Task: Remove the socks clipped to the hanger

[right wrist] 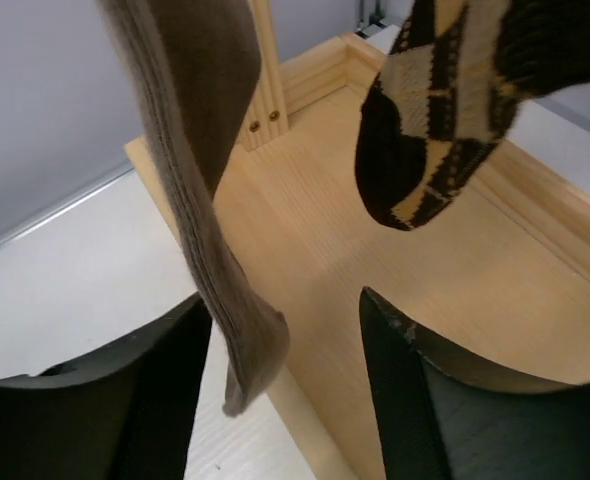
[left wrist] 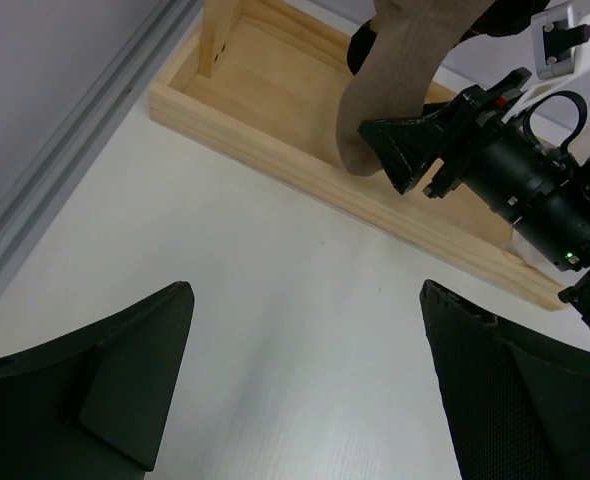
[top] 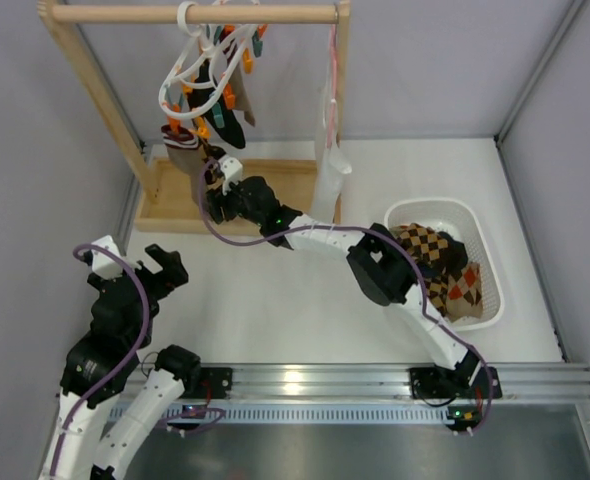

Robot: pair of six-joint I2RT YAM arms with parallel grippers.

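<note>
The white ring hanger point(top: 207, 70) hangs from the wooden rail, with orange and teal clips holding several socks. A plain brown sock point(top: 183, 155) hangs lowest, with a checked sock point(right wrist: 425, 130) and a dark one beside it. My right gripper point(top: 213, 190) is open around the brown sock's lower end point(right wrist: 210, 200), which hangs between the jaws close to the left finger point(right wrist: 125, 400). My left gripper point(top: 165, 268) is open and empty above the white table point(left wrist: 305, 300). The left wrist view also shows the brown sock point(left wrist: 395, 80) with the right gripper point(left wrist: 415, 150) at it.
The wooden rail frame stands on a shallow wooden base tray point(top: 275, 180). A white cloth with a pink strap point(top: 330, 150) hangs at the rail's right end. A white basket point(top: 475, 215) at the right holds checked socks point(top: 445, 265). Grey walls stand on both sides.
</note>
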